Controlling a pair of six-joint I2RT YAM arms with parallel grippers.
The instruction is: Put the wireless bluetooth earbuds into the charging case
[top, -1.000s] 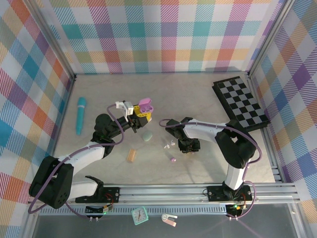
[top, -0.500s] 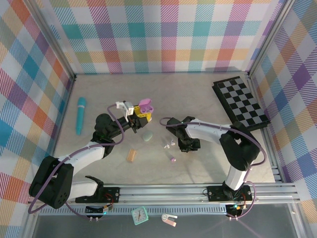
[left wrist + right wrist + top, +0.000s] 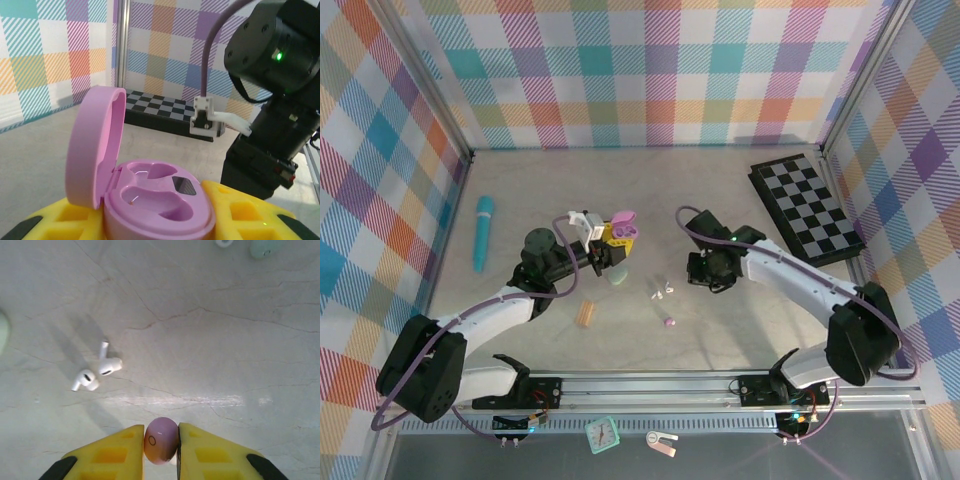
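The pale desk (image 3: pixel 740 330) carries a chessboard (image 3: pixel 807 208) at its far right. The left jaws are closed on the base of an open purple charging case (image 3: pixel 150 195), lid tilted up and both wells showing. The right jaws, nearly shut, pinch a purple earbud (image 3: pixel 161 440) above the desk, to the right of the case. White earbuds (image 3: pixel 95 374) lie together on the desk, and a second purple earbud (image 3: pixel 669 323) lies nearer the arm bases.
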